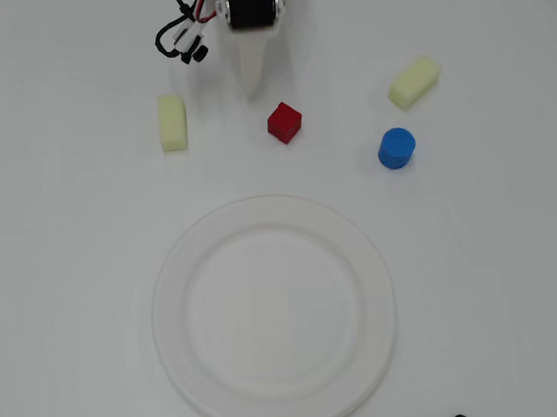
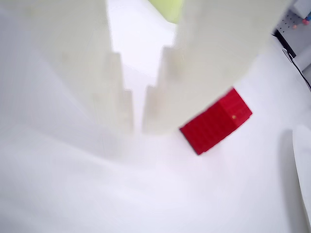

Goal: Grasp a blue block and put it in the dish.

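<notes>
The white two-finger pincer hangs at the top of the overhead view, its fingers nearly together with only a narrow slit between them in the wrist view, and nothing held. The small bright blue ridged cylinder stands upright on the white table, well off to the pincer's right in the overhead view and somewhat below it, beyond the red cube just beside the fingertips. Being round, it offers no preferred gripping axis. The large white round plate lies empty, farther below.
</notes>
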Motion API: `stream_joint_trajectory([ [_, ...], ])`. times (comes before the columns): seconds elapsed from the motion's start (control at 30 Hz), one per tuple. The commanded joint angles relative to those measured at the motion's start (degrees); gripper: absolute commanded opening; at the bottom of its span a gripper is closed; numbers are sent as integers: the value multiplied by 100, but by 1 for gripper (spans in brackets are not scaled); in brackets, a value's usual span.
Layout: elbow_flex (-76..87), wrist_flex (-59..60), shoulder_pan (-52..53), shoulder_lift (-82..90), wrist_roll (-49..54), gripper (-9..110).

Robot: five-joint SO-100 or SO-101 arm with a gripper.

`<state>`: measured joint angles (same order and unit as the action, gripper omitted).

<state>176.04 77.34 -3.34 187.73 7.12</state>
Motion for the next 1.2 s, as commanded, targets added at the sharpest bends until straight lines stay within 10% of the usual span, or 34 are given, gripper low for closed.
stream_joint_trajectory([
  [0.0,483,387,-44,976,-44,0],
  [1.17,475,378,0,976,62,0],
])
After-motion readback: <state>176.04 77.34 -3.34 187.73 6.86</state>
